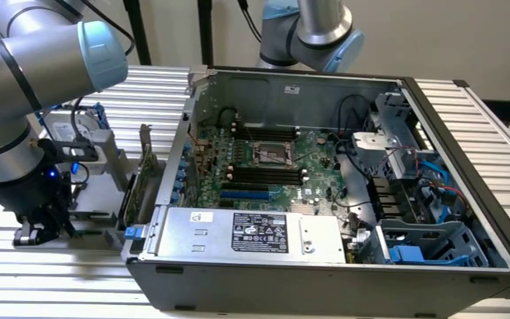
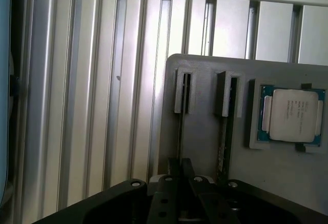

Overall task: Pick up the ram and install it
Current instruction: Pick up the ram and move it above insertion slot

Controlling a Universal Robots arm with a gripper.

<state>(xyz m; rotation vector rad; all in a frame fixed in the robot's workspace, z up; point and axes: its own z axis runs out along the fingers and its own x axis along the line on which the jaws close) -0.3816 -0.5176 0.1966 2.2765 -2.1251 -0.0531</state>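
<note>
- Silver and grey, the robot arm [image 1: 16,100] is seen at the exterior view's left, bent down over the slatted metal surface [image 1: 24,256].
- At its lower end, the gripper [image 1: 38,232] is held low over a grey plastic holder [image 2: 202,131] that is laid on the surface beside the computer case [image 1: 326,279].
- In the wrist view, the jaws are seen drawn almost together. The thin top edge of the ram [image 2: 180,126] appears to be pinched between the dark fingertips [image 2: 173,166].
- The ram is seated on edge in one slot of the holder.
- A second stick [image 2: 225,137] is set on edge in the neighbouring slot, and a square silver processor [image 2: 293,115] is laid flat in a pocket just beside it.
- Toward the exterior view's left, a green expansion card [image 1: 147,176] is stood upright close against the outside of the case.
- The case is left open on its side, so the green motherboard [image 1: 277,143] and its black memory slots [image 1: 264,174] are exposed.
- A labelled grey power supply [image 1: 246,232] is fitted along the near wall.
- A second arm [image 1: 317,33] is seen behind the case.
</note>
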